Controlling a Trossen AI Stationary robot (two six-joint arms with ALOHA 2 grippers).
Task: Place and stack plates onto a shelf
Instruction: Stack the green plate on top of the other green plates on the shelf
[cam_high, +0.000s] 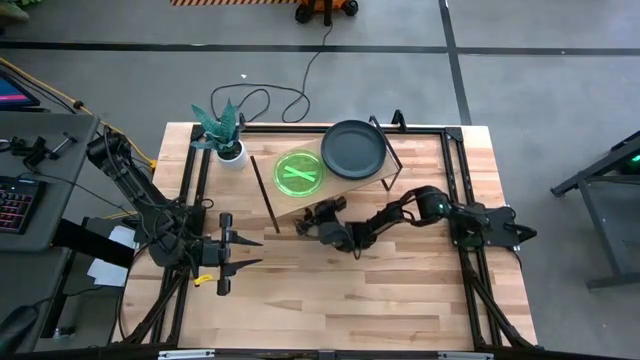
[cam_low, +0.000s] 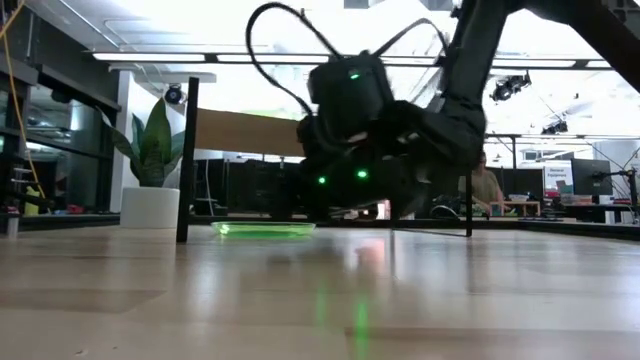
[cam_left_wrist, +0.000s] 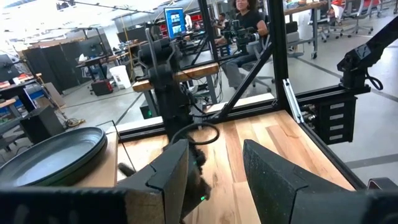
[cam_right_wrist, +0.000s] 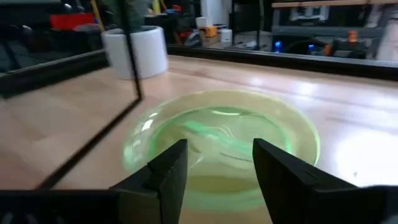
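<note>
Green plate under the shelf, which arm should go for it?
Right. The right gripper sits open just in front of the green plate; the left gripper waits farther off, left of the shelf.

One plate (cam_high: 353, 148) is set on top of the shelf (cam_high: 383, 172). Another plate (cam_high: 299, 171) is laid on the table (cam_high: 330, 290) under it, beside the pot (cam_high: 233, 154).

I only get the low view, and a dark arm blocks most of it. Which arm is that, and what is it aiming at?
Observer: The right one. Its gripper has its fingers open, pointing at the green plate.
Operator: Any other plates?
Observer: One dark plate sits on top of the shelf.
Operator: And the other arm?
Observer: The left gripper hangs at the table's left side, fingers open, holding nothing.
</note>
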